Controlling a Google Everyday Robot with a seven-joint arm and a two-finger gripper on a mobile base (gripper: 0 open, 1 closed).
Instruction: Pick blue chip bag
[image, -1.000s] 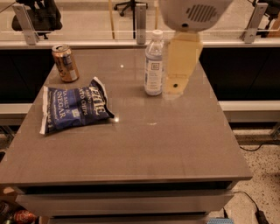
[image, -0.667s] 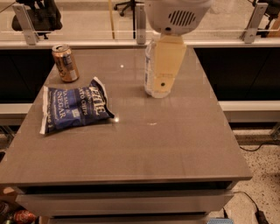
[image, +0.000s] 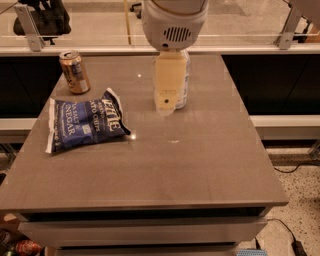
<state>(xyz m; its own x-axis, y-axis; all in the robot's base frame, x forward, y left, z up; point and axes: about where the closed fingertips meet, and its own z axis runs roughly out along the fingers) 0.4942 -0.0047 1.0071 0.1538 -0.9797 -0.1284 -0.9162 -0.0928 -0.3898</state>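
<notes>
Gripper (image: 166, 102) hung tip-down over the far middle of the table (image: 200, 165), below the white vented housing (image: 174, 22) of the arm. You saw it as a single pale, flat-faced block from this side, so you could not tell whether it was released or clenched. It stood directly in front of the water bottle (image: 183, 82). You also could not tell whether it touched the bottle or merely overlapped it in view.

The blue chip bag (image: 86, 125) lay flat on the left part of the table, well apart from the gripper and to its left. Its long axis ran roughly left to right and rose slightly toward the right. One white crimped end lay near the table's left edge, and the other pointed toward the table's middle. You saw its white lettering turned sideways, with the larger brand word at the right-hand end.

The copper drink can (image: 74, 72) stood upright near the far left corner, just beyond the bag and not touching it.

Most of the bottle was hidden behind the gripper, and only its right edge and a strip of label showed. The upper frame edge cut off the top of the housing. The smaller print on the bag was too fine to read in full.
</notes>
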